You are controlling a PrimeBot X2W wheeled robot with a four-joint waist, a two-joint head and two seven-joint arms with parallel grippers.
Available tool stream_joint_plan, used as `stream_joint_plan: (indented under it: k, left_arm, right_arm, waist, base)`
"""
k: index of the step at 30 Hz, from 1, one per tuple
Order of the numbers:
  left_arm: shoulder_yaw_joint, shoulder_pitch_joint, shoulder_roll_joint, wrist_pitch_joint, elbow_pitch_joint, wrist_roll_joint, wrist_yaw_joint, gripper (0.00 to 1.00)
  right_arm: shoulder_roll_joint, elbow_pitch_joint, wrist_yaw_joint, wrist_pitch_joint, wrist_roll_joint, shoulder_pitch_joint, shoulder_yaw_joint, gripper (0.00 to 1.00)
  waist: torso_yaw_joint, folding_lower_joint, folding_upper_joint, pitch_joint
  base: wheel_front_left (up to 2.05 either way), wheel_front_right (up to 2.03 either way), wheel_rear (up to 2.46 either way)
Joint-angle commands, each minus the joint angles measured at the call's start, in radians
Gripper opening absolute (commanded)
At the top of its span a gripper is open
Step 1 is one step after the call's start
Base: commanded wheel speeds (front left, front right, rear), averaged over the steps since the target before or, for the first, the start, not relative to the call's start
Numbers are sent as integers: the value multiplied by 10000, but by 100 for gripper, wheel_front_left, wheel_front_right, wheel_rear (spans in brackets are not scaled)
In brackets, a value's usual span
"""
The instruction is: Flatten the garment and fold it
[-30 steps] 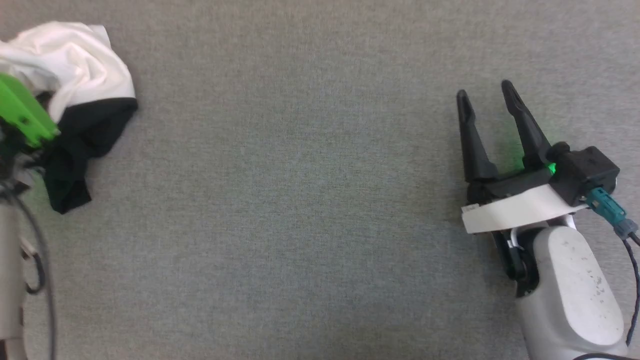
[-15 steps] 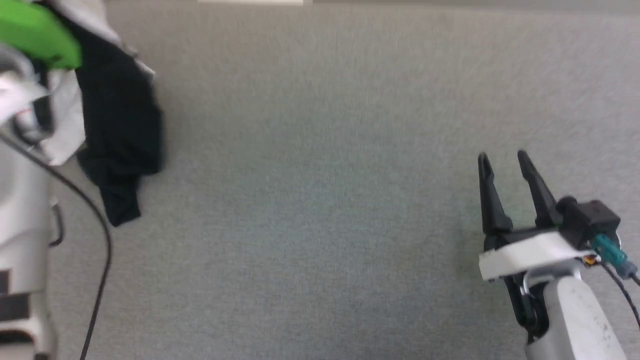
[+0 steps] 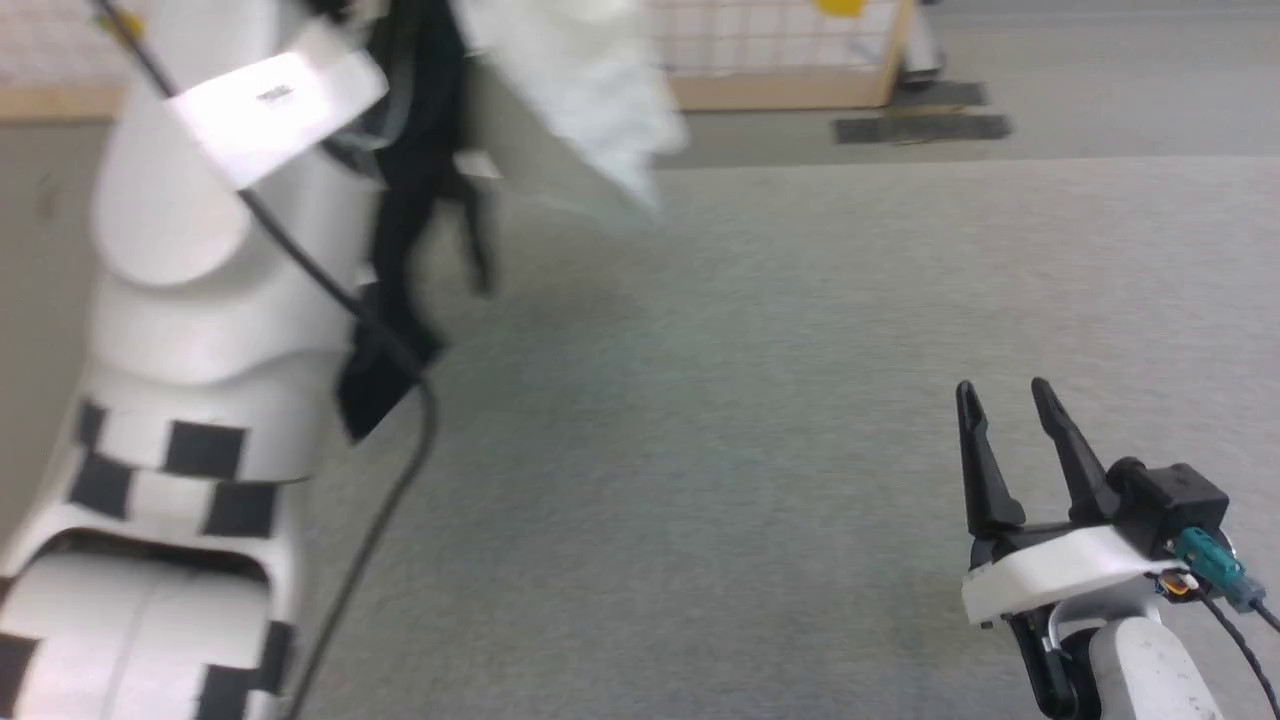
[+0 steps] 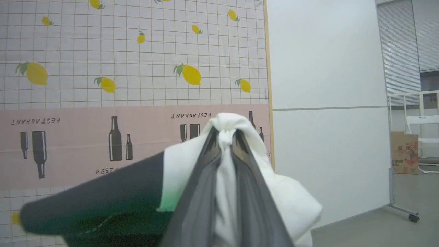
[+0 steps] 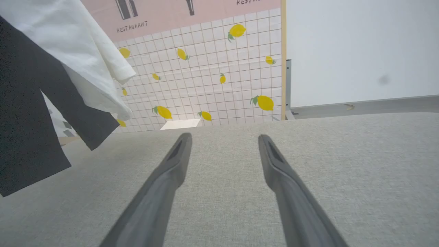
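The left claw [image 4: 224, 132] is clenched on a bunched knot of white cloth, its two dark fingers nearly meeting around the fabric. From that pinch the shirt [image 4: 291, 206] hangs high above the grey table [image 3: 780, 420]. Its long axis runs top to bottom, with the white body uppermost and the black sleeve cloth trailing lowest. The right claw [image 3: 1000, 395] sits low over the near right of the table, fingers spread wide and holding nothing. The shirt lies up and to the left of it, well apart. The left arm therefore looks like the one that must swing the cloth down onto the table and let go before the shirt can be spread flat. The left wrist view shows the grip plainly against a lemon-printed screen [image 4: 103, 51], but not the lower ends of the shirt. The head view is blurred, and the pale left arm [image 3: 180, 300] stands in front of part of the cloth. The right wrist view shows a white flap and black tails hanging at its left over the table. Whether the lowest tail touches the surface cannot be told.
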Motion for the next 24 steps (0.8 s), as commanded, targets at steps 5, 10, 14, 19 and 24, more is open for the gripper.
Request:
stream_joint_plan:
  k: [5, 10, 14, 19, 24]
  left_arm:
    - [-459, -247, -701, -47, 184, -527, -204, 0]
    - [-1422, 512, -946, 251, 605, -1094, -323, 0]
    - [-2435, 1664, -979, 897, 1168, -1822, -470, 0]
    - [-4021, 3328, -983, 2481, 2267, -2531, -609, 0]
    - [-5237, 4508, -985, 4089, 3223, -2825, -818, 0]
  right_arm:
    - [-8, -205, -17, 177, 52, 254, 43, 100]
    - [-8, -376, -17, 318, 65, 309, 128, 100]
    - [-8, -476, -17, 412, 84, 323, 202, 100]
    - [-8, -509, -17, 445, 126, 312, 229, 100]
    - [-8, -526, -17, 438, 160, 347, 216, 100]
  waist:
    - [-1447, 1, -1, -516]
    - [-1966, 1, -1, -338]
    - [-2270, 1, -1, -152]
    - [-2512, 1, -1, 31]
    - [-2562, 1, -1, 137]
  base:
    - [0, 0, 0]
    - [0, 0, 0]
    - [0, 0, 0]
    - [0, 0, 0]
    - [0, 0, 0]
